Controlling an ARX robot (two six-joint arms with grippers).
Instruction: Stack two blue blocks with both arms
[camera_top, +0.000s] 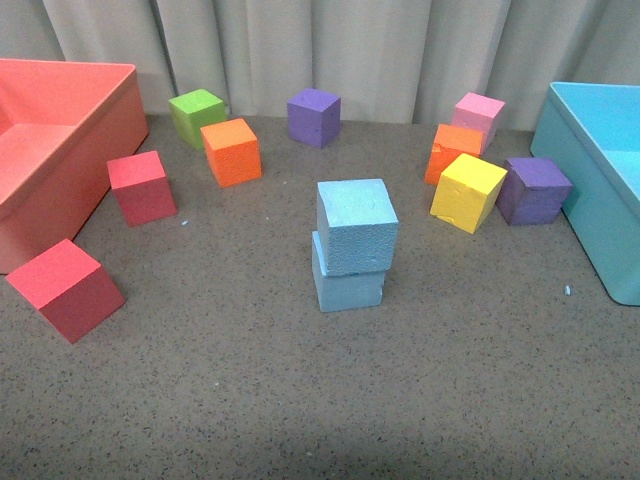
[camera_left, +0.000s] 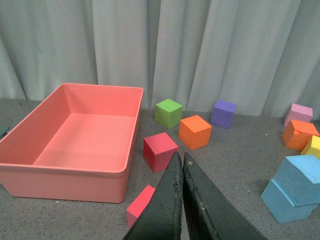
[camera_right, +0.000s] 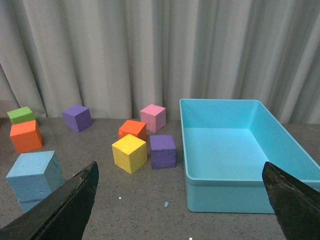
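The two light sky-blue foam cubes stand stacked at the middle of the speckled grey-brown surface (camera_top: 300, 400), the upper blue cube (camera_top: 357, 225) sitting on the lower blue cube (camera_top: 347, 283) but twisted and shifted a little toward 1 o'clock, so its edges overhang. Nothing touches the stack, and neither of my arms shows in the front view. My left tool (camera_left: 180, 200) is clenched, its two black fingers pressed together with nothing between them; my right tool (camera_right: 185, 210) is released, its fingers spread wide and empty. From the stack, an orange foam cube (camera_top: 231, 151) lies at 11 o'clock, with a green foam cube (camera_top: 197, 116) just behind it and a purple foam cube (camera_top: 314, 117) near 12. At 2 o'clock a cluster stands: a yellow foam cube (camera_top: 468, 191), a second orange cube (camera_top: 452, 150), a pink foam cube (camera_top: 478, 117) and a second purple cube (camera_top: 534, 189) just beside the turquoise plastic bin (camera_top: 600, 215). A red foam cube (camera_top: 142, 186) lies at 10, another red cube (camera_top: 66, 289) at 9, both near the salmon-red plastic bin (camera_top: 95, 130).
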